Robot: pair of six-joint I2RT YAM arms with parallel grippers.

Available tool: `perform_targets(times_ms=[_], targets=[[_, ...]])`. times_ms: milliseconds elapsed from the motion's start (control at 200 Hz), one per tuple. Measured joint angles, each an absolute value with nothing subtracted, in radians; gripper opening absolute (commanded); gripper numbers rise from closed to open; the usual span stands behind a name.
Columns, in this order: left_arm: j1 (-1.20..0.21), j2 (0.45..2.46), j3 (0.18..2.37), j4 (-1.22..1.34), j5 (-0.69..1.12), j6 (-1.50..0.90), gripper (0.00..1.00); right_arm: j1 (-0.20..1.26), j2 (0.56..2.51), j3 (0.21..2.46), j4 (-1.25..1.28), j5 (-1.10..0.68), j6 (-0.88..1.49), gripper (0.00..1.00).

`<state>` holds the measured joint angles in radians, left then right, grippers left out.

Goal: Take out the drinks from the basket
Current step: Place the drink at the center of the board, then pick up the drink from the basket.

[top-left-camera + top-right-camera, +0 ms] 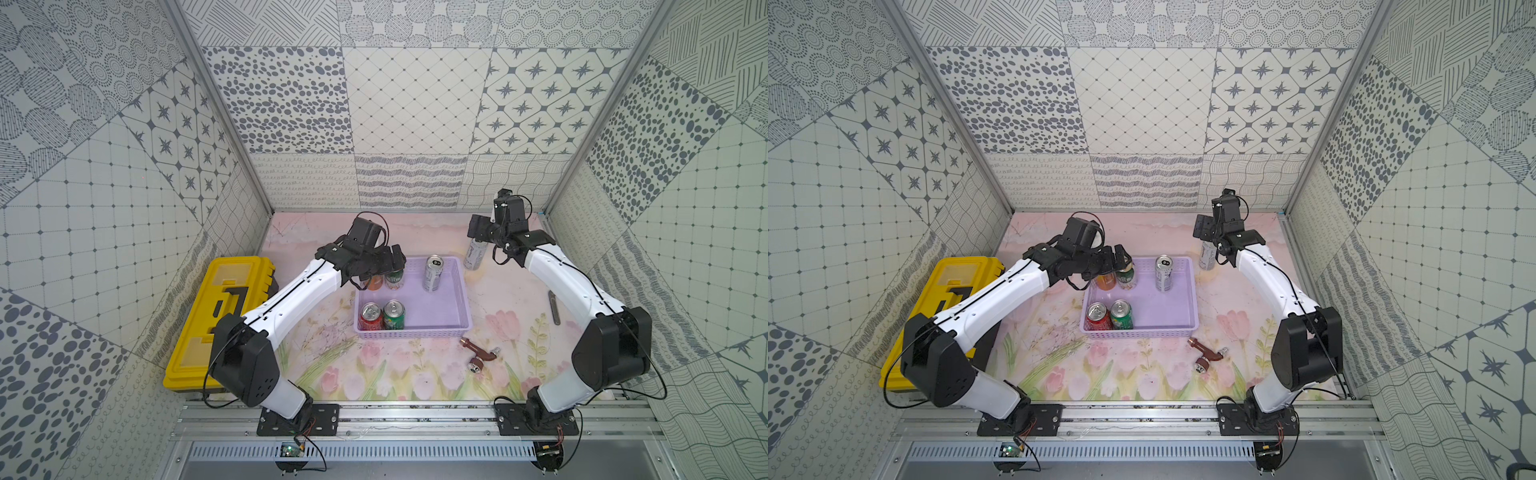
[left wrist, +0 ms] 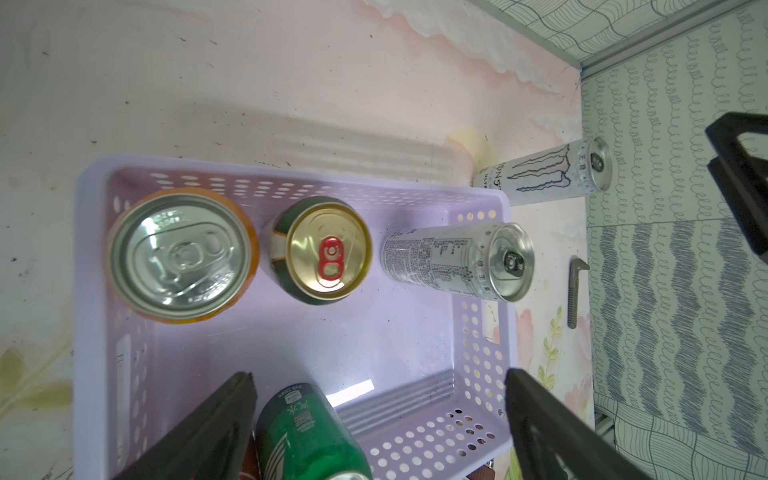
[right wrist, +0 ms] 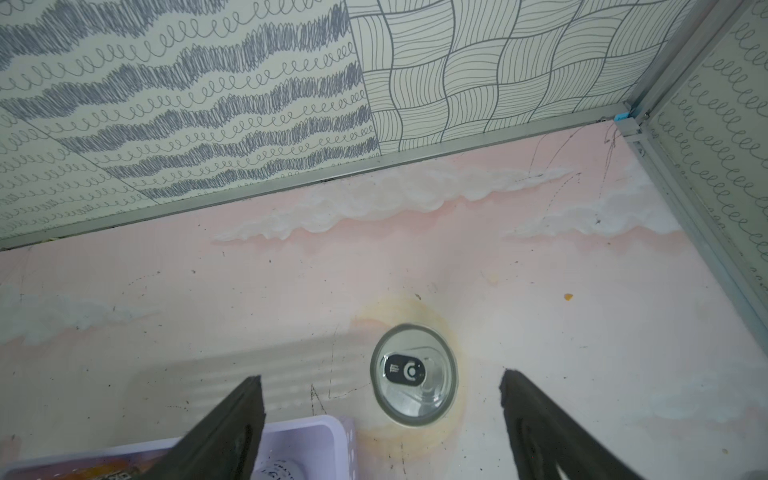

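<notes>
Top views, basket: lilac basket [image 1: 415,332] sits mid-surface, somewhat nearer the far edge.
Top views, cans inside: red can [image 1: 370,316] and bright green can [image 1: 394,314] stand upright side by side in the basket's near left corner. Orange can [image 1: 375,282] and dark green can [image 1: 395,279] stand in its far left corner. Inside silver can [image 1: 433,273] stands upright at the far wall, right of centre.
Top views, can outside: outside silver can [image 1: 473,257] stands upright on the surface just beyond the basket's far right corner.
Top views, left hand: left hand [image 1: 392,259] hangs over the orange can and dark green can, partly hiding both.
Top views, right hand: right hand [image 1: 478,229] hangs above the outside silver can.
Top views, other items: yellow toolbox [image 1: 216,316] lies at the left edge. Brown tap fitting [image 1: 478,353] lies near the basket's near right corner, apart from it. Grey bar [image 1: 553,307] lies by the right edge.
Left wrist, left hand: fingers [image 2: 216,428] are spread wide and grip nothing. The bright green can lies just beside one finger, lower down.
Right wrist, right hand: fingers [image 3: 232,424] are spread wide and grip nothing. The outside silver can's top shows between them, touching neither, with a basket corner just beside.
</notes>
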<state>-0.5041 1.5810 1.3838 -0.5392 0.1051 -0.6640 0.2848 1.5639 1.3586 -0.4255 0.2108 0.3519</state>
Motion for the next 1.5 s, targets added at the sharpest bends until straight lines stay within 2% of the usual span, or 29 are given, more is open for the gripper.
perform_targets(times_ms=[220, 435, 921, 1041, 1171, 1251, 1381, 1496], targets=[[-0.588, 1.747, 1.56, -0.542, 0.094, -0.617, 0.96, 0.3, 1.483, 1.209, -0.406, 0.222, 0.365, 0.93], [-0.66, 1.88, 1.689, -0.542, 0.043, -0.546, 0.96, 0.294, 1.415, 1.153, -0.382, 0.245, 0.371, 0.93], [-0.732, 2.023, 1.808, -0.561, -0.083, -0.421, 0.92, 0.257, 1.383, 1.129, -0.325, 0.238, 0.392, 0.93], [-0.734, 2.043, 1.816, -0.567, -0.109, -0.412, 0.89, 0.254, 1.38, 1.129, -0.321, 0.236, 0.394, 0.93], [-0.734, 2.065, 1.825, -0.568, -0.119, -0.405, 0.8, 0.252, 1.379, 1.129, -0.316, 0.236, 0.395, 0.93], [-0.734, 2.077, 1.831, -0.569, -0.122, -0.403, 0.73, 0.251, 1.378, 1.129, -0.316, 0.236, 0.398, 0.93], [-0.736, 2.083, 1.833, -0.569, -0.119, -0.399, 0.58, 0.249, 1.378, 1.129, -0.316, 0.236, 0.404, 0.93], [-0.736, 2.082, 1.835, -0.573, -0.122, -0.397, 0.49, 0.243, 1.378, 1.129, -0.316, 0.236, 0.408, 0.93]])
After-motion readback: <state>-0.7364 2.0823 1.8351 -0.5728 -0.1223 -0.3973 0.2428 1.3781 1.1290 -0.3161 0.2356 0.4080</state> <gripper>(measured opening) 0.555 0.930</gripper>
